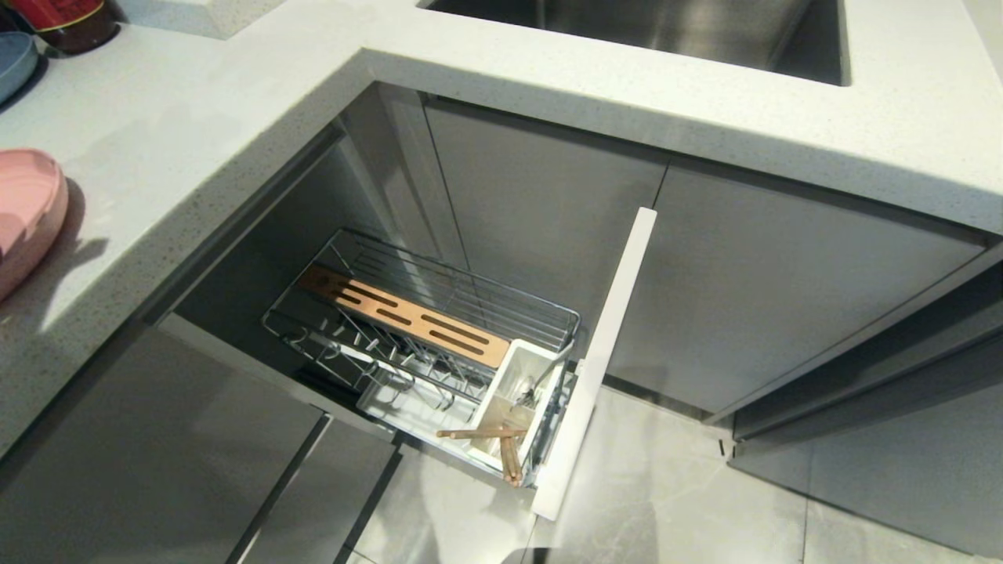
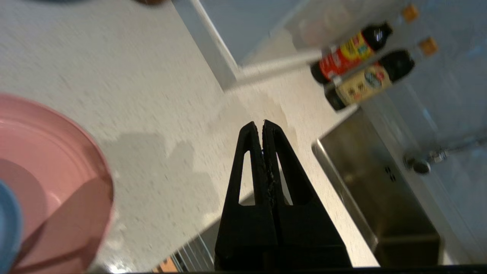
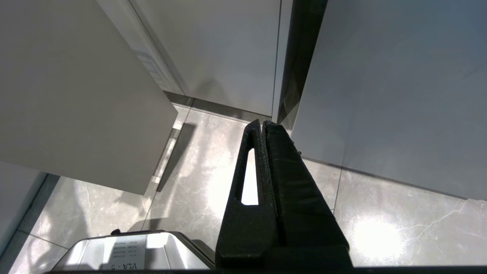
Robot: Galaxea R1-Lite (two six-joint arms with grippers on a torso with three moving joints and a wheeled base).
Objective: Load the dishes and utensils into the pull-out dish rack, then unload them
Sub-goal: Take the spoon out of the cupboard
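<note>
The pull-out dish rack (image 1: 470,294) stands drawn out of the corner cabinet, behind its white front panel (image 1: 607,345). Its white cutlery box (image 1: 525,368) holds the chopsticks (image 1: 490,432), which lean out over the box's rim, and the grey spoon (image 1: 531,389). The pink plate (image 1: 27,211) (image 2: 49,152) lies on the counter at the far left. An edge of the light-blue bowl (image 2: 7,224) shows over it. My left gripper (image 2: 262,122) hovers shut and empty above the counter, beside the plate. My right gripper (image 3: 262,122) hangs shut and empty over the floor. Neither arm shows in the head view.
A slotted wooden board (image 1: 400,313) lies across the rack. The steel sink (image 1: 666,31) (image 2: 380,182) is sunk in the counter beyond. Two sauce bottles (image 2: 350,53) stand by the wall. A blue-grey plate (image 1: 12,66) and a dark red container (image 1: 70,19) sit at the counter's far left.
</note>
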